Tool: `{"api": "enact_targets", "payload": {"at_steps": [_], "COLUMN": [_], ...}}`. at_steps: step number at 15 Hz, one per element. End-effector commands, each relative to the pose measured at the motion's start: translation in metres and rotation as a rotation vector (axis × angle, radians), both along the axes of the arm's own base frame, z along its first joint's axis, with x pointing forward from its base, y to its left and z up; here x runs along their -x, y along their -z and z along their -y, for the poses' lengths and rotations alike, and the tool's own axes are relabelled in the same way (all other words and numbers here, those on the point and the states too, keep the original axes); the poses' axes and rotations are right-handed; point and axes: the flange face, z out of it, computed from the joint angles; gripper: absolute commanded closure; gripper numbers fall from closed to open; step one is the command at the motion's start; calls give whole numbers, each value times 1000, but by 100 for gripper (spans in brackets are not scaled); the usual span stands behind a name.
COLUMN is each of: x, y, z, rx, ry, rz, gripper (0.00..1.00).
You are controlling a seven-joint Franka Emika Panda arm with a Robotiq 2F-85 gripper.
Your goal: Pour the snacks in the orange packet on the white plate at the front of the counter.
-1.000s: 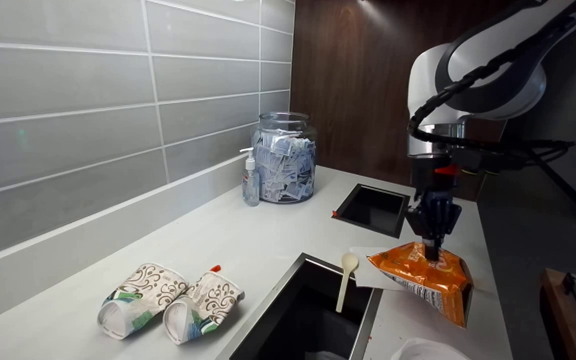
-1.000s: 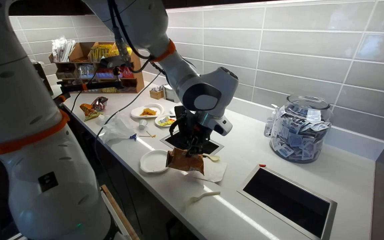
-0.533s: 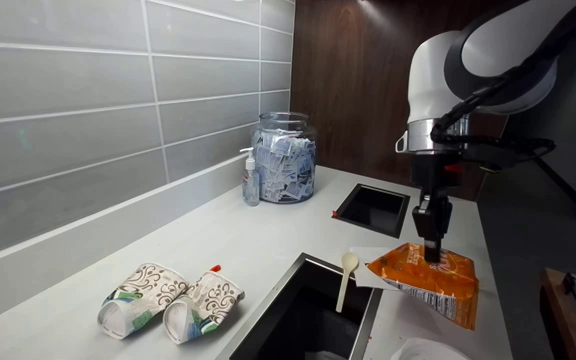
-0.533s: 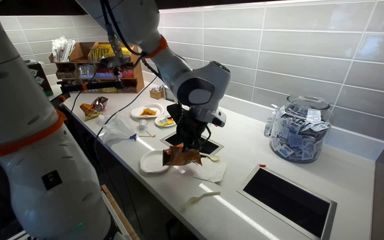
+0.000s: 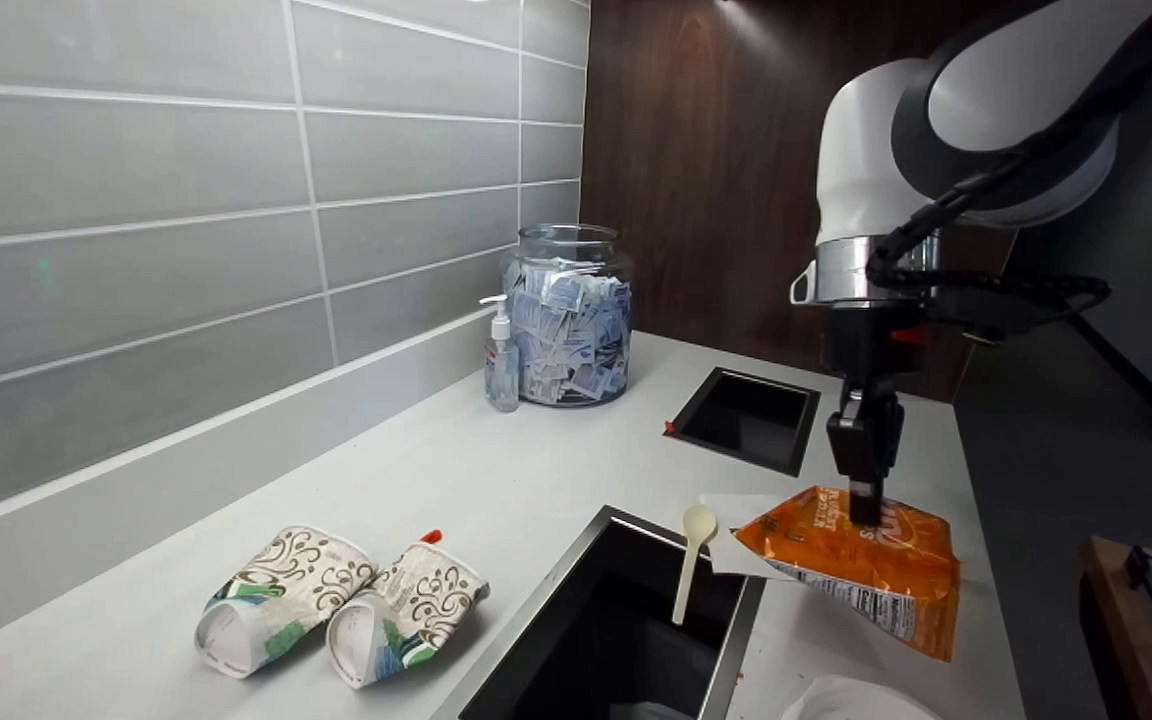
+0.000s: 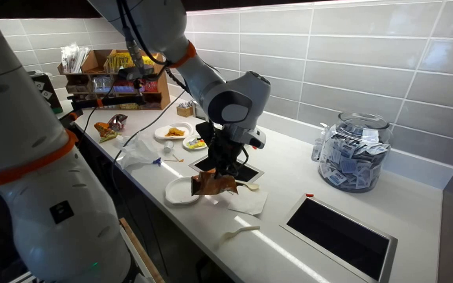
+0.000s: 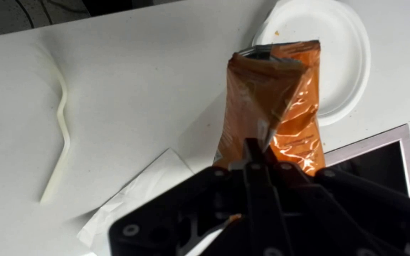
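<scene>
Orange packet (image 5: pixel 861 562): clamped in gripper (image 5: pixel 865 508), held above table (image 6: pixel 289 173) near white plate (image 7: pixel 343 60). Judged at alignment stage, before pouring. Likely required next: centring over plate, then tipping mouth-down.

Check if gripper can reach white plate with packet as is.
Likely yes: the gripper holds the orange packet, which overlaps the white plate in the wrist view; nothing visible blocks the way.

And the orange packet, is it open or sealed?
Open: in the wrist view, the orange packet gapes at one end, showing a dark, silvery inside.
</scene>
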Motion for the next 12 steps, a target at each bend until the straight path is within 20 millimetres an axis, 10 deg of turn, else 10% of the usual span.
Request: {"api": "enact_targets", "payload": {"at_steps": [1,12], "x": [0,-6], "y": [0,-14], "z": [0,-19], "rx": [0,-52], "ry": [0,-263], "rz": [-1,122], "gripper": [99,100]}}
